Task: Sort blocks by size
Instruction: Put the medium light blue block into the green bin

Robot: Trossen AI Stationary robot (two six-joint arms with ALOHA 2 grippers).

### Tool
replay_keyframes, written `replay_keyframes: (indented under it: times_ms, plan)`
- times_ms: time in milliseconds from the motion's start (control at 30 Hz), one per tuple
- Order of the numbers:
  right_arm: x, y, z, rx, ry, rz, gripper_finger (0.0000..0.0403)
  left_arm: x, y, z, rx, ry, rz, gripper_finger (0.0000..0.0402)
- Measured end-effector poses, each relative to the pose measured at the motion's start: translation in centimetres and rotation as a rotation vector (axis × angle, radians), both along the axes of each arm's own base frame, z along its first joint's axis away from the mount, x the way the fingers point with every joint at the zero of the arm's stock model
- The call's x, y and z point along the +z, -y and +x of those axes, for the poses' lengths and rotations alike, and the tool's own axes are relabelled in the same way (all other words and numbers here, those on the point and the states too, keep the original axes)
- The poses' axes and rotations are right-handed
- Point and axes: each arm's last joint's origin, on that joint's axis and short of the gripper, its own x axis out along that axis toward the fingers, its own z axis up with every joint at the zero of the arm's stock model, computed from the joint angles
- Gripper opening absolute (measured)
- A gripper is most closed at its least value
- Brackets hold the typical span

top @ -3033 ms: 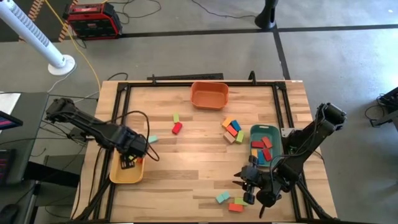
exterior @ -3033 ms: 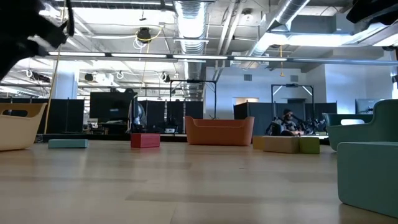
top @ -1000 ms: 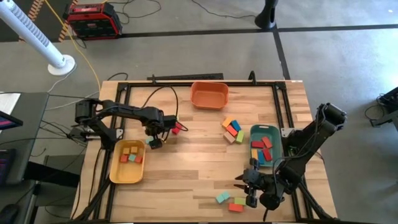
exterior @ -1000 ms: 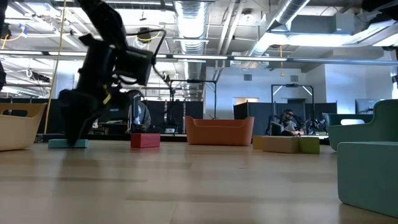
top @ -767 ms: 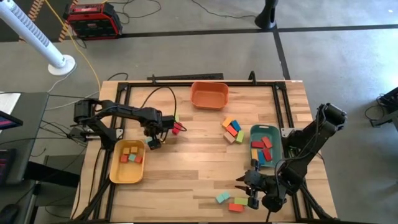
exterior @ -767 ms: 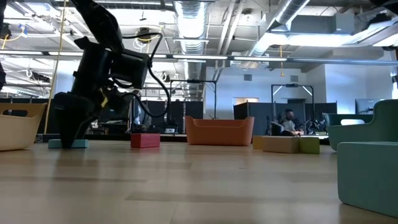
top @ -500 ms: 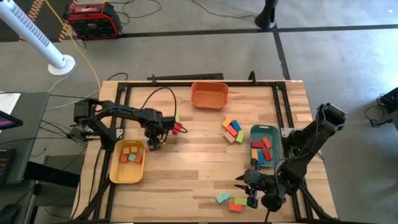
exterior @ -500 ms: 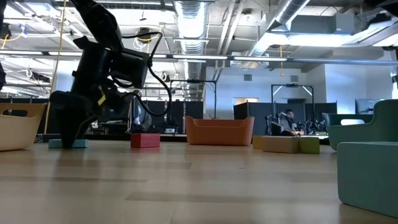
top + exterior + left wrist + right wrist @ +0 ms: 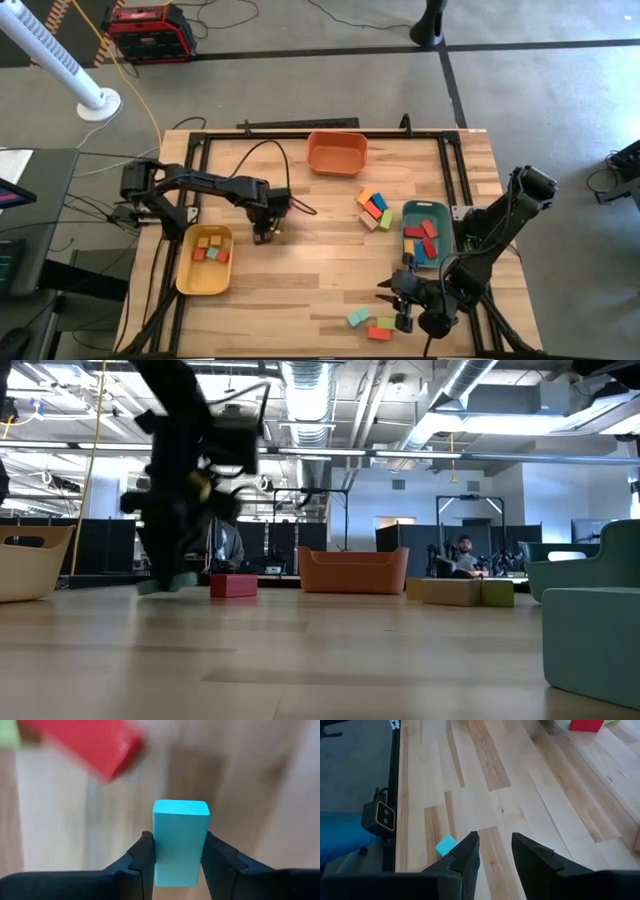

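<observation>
My left gripper [image 9: 264,230] is over the table's left middle, shut on a light blue block [image 9: 180,840], which also shows in the low view [image 9: 180,582] just above the tabletop. A red block [image 9: 233,586] lies on the table beside it. My right gripper [image 9: 396,303] hangs open and empty near the front right, close to a light blue block [image 9: 357,318] and a green and a red block [image 9: 381,328] lying flat on the table. More blocks lie in a cluster [image 9: 373,208] and in the yellow tray [image 9: 205,250] and green tray [image 9: 424,235]. My left gripper pinches the light blue block's two long sides [image 9: 159,851] between its two fingers [image 9: 140,862]. The fingers come from above, pointing down, and lie across the block. The block sits a little clear of the table, slightly tilted in the low view.
An orange tray [image 9: 337,153] stands at the far middle. The yellow tray's rim [image 9: 186,282] is at the front left and the green tray's rim [image 9: 425,205] at the right. A dark frame [image 9: 300,130] runs round the table. Bare wood lies in the table's middle [image 9: 310,270].
My left gripper has moved toward the table's middle, carrying the light blue block. The block lay flat on the table at the left before and now sits slightly raised and tilted.
</observation>
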Motion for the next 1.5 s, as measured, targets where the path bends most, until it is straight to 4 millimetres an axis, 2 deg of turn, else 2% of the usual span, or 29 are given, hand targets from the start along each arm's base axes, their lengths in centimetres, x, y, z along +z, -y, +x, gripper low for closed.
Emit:
replay_keyframes:
  times_ms: [267, 433, 667, 800, 967, 1233, 1367, 1433, 1500]
  plan:
    - [0.0, 0.3, 0.3, -0.008, -0.001, -0.006, 0.0155, 2.8, 2.2, 3.5, -0.08, 0.256, -0.034, 0.0118]
    - [0.0, 0.5, 0.5, -0.018, -0.001, -0.008, 0.0155, 4.3, 2.1, 5.1, -0.082, 0.406, -0.021, 0.0118]
    - [0.0, 0.8, 0.8, -0.031, -0.003, -0.01, 0.0155, 5.1, 2.1, 6.2, -0.085, 0.529, -0.01, 0.0118]
    - [0.0, 0.9, 0.9, -0.031, -0.004, -0.017, 0.0155, 4.1, 2.0, 7.1, -0.087, 0.515, -0.011, 0.0118]
    - [0.0, 1.2, 1.2, -0.041, -0.003, -0.019, 0.0155, 1.8, 1.8, 9.4, -0.099, 0.394, -0.001, 0.0118]
    - [0.0, 0.7, 0.7, -0.032, -0.003, 0.0, 0.0155, 0.2, 1.6, 12.6, -0.131, 0.308, 0.015, 0.0118]
    - [0.0, 0.7, 0.7, -0.035, -0.004, 0.008, 0.0155, -0.5, 1.6, 13.6, -0.136, 0.264, 0.01, 0.0119]
    - [0.0, 0.7, 0.7, -0.036, -0.004, 0.008, 0.0155, -0.9, 1.6, 13.9, -0.139, 0.248, 0.008, 0.0145]
    - [0.0, 0.7, 0.7, -0.035, -0.004, 0.007, 0.0155, -0.9, 1.8, 14.0, -0.151, 0.248, 0.011, 0.0192]
